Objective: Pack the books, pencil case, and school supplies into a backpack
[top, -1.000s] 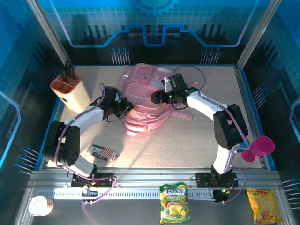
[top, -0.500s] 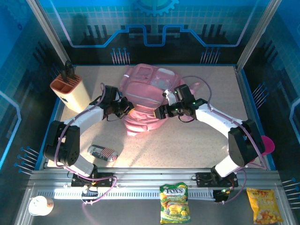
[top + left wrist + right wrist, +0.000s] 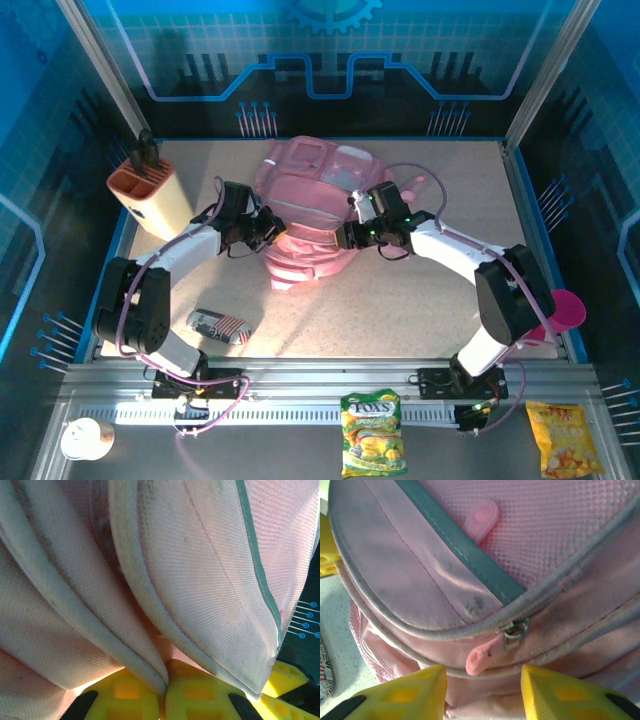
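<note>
The backpack (image 3: 312, 170) is laid on a speckled, blue-walled bench (image 3: 400, 300). Its fabric is pinched by the left gripper (image 3: 164, 692); the right gripper (image 3: 482, 682) is closing.

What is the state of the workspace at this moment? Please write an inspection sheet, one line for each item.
Surface: speckled table; bare parts look clean.
Job's things: pink backpack lies mid-table; pencil case lies apart from it, near the left arm's base.
Clutter: beige holder at the far left; pink cup at the right edge; one snack bag and another in front of the rail.
Grippers: left tool shut on a fold of backpack fabric; right tool closing, its fingers either side of a pink zipper pull.
Cables: purple cable loops above the right wrist; no snag seen.
Surroundings: blue printed walls; metal rail at the near edge.
</note>
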